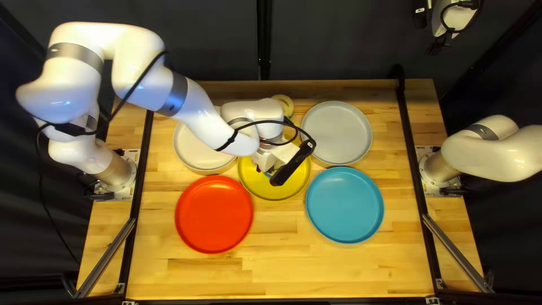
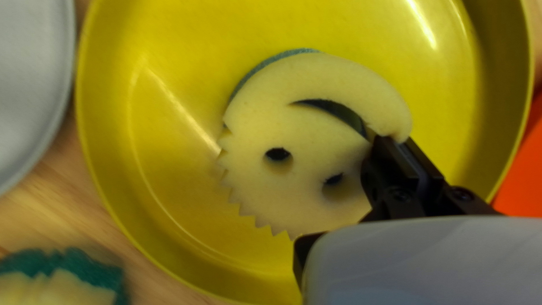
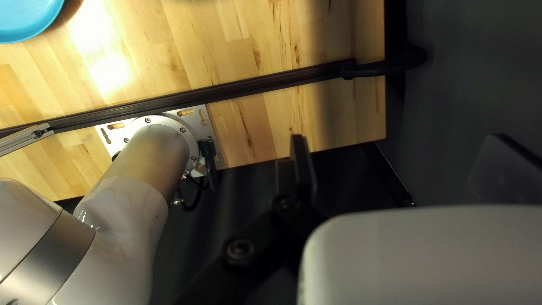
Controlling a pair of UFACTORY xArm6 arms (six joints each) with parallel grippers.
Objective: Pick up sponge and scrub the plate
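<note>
Fingers (image 2: pixel 389 164) of the left gripper (image 1: pixel 270 167) grasp a sponge (image 2: pixel 254 135), its edge partly hidden.

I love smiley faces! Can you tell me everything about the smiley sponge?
The round, pale yellow smiley sponge looks like foam, with two eye holes, a curved mouth slot and a zigzag edge. A blue-green layer peeks out beneath. It is face-up over the round yellow plate; I can't tell whether it touches. My left end effector pinches it beside one end of the mouth, hiding part of it.
</note>
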